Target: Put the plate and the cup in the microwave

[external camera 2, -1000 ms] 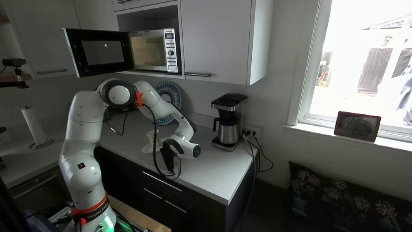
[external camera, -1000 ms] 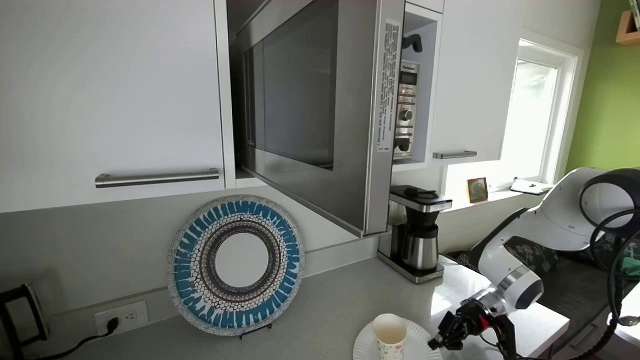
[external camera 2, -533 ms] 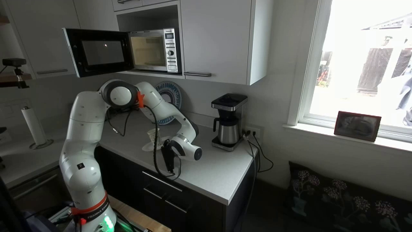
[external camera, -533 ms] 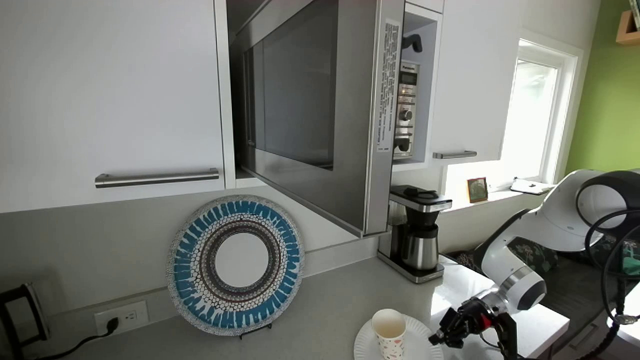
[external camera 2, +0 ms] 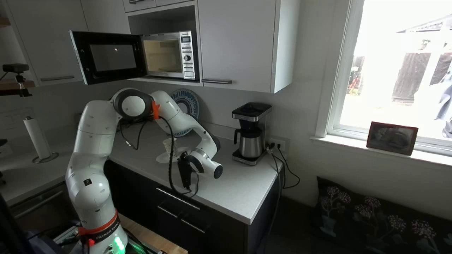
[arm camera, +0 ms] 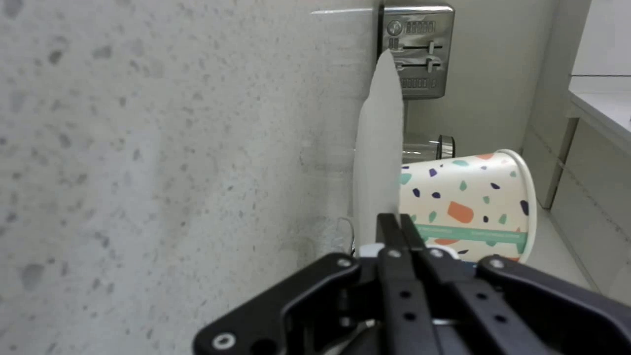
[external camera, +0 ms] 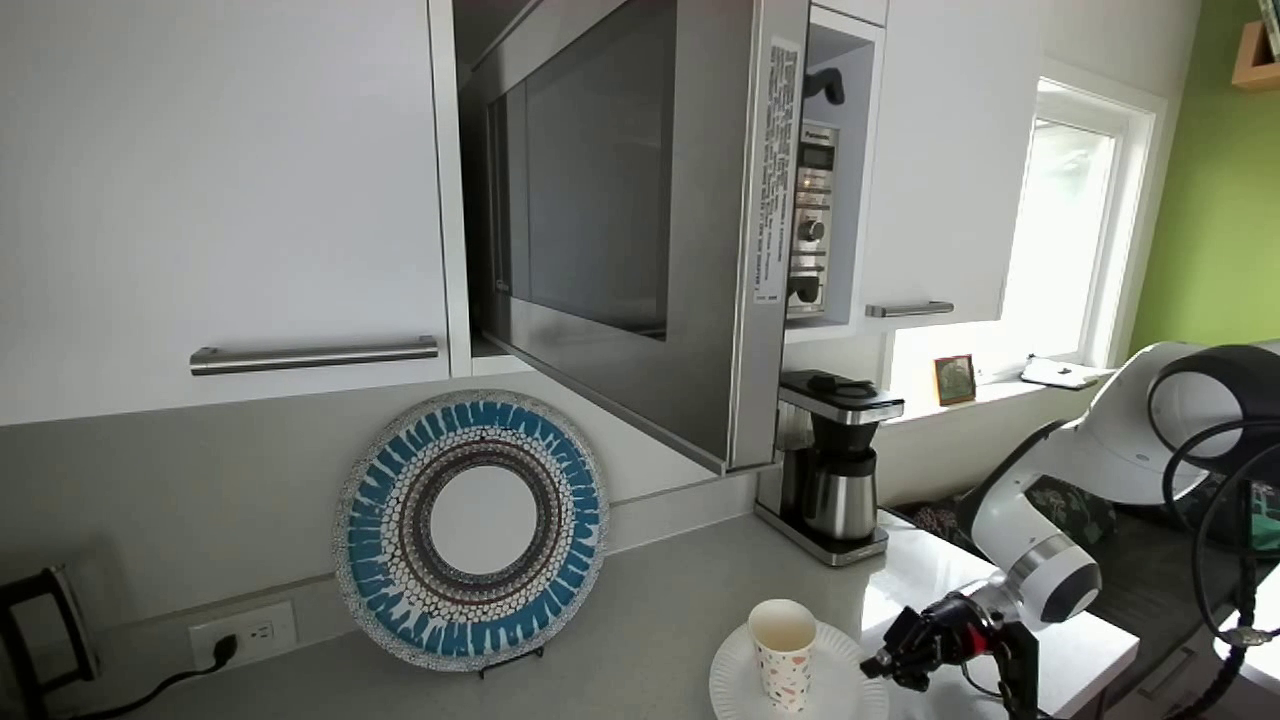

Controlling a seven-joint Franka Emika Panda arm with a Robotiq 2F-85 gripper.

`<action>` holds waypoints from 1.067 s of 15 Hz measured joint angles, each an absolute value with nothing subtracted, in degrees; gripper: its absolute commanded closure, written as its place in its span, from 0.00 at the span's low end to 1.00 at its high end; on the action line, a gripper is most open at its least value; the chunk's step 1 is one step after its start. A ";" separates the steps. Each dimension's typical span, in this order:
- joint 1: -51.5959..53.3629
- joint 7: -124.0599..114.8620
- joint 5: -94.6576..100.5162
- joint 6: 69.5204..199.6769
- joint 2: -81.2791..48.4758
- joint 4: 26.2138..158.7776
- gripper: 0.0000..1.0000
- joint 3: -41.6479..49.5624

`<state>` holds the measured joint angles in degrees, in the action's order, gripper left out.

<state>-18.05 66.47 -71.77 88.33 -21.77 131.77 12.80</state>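
One speckled cup stands on the white plate; higher than that plate, the microwave gapes open, and the gripper has its jaws closed on the plate's rim!

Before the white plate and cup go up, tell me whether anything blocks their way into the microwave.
Nothing visible stands between the white plate with its cup and the microwave: its door hangs open to one side, though a wide swing could clip it.

A kitchen — microwave recessed among white cabinets, dark base units under the worktop — a coffee maker near its back edge
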 measured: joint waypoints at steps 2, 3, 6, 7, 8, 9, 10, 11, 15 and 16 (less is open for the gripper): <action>-18.50 66.57 -72.52 86.74 -22.02 131.77 1.00 13.15; -18.72 66.74 -72.77 85.96 -22.11 131.78 1.00 13.30; -19.17 67.21 -73.35 83.73 -22.26 131.95 1.00 13.77; -19.22 67.21 -73.61 83.20 -22.28 132.08 1.00 13.91; -19.23 67.25 -73.79 82.79 -22.28 132.20 1.00 14.03; -19.23 67.31 -73.90 82.47 -22.28 132.27 1.00 14.13; -19.23 67.34 -73.95 82.02 -22.28 132.31 1.00 14.22; -19.23 67.37 -73.96 81.59 -22.27 132.37 1.00 14.29; -19.21 68.70 -73.94 80.21 -22.17 132.45 0.99 14.52; -19.21 68.81 -73.94 80.09 -22.17 132.46 0.99 14.59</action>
<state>-19.21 68.81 -73.94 80.09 -22.17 132.46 14.59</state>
